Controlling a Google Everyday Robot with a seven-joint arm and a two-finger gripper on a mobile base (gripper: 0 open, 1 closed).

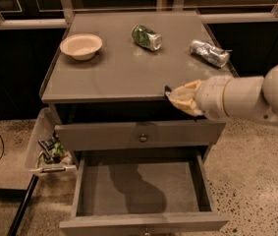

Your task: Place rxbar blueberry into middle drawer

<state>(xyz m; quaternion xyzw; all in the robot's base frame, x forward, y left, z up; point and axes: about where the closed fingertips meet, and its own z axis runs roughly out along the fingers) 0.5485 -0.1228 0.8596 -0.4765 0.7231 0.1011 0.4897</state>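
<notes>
Gripper point(180, 98) at front edge of tabletop point(109, 77), clenched on rxbar blueberry point(167, 89). Only dark sliver of bar shows past fingertips, long axis unreadable. Middle drawer point(128, 191) open, below claw, offset toward fingertip side. Likely next: descend, release.

Gripper point(179, 98) sits at front edge of table point(119, 75), above open middle drawer point(79, 193). You see only dark sliver of rxbar blueberry point(168, 90) at gripper's tip. Rest is hidden inside clamped grip, wrapper print unreadable. Arm point(256, 98) behind gripper runs off right picture edge. Below gripper, drawer's front panel is cut by bottom edge; knob point(146, 232) barely shows. Down-left of gripper, bin point(36, 140) contents too blurred for you to name.
</notes>
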